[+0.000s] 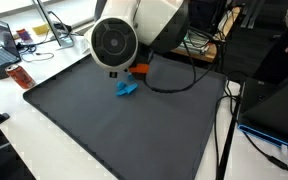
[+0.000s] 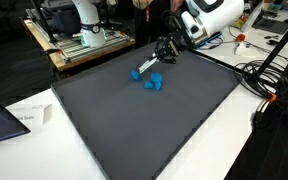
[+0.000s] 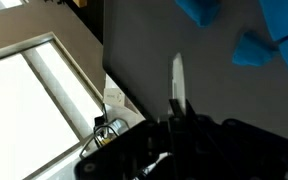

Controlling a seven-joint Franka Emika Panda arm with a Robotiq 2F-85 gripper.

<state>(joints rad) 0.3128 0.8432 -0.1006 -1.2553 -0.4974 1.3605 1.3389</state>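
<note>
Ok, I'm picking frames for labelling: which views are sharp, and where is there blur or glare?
Wrist view: soft, blue blocks blurred, gripper a dark silhouette, pale surface at left washed out. In an exterior view: sharper, but the arm's white joint looms close over the mat.

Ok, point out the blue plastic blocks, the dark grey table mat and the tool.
blue plastic blocks (image 2: 152,84): exterior view, middle of the cluster.
dark grey table mat (image 2: 134,130): exterior view, bare surface near its middle.
tool (image 2: 160,56): exterior view, midway between its fingertips.
</note>
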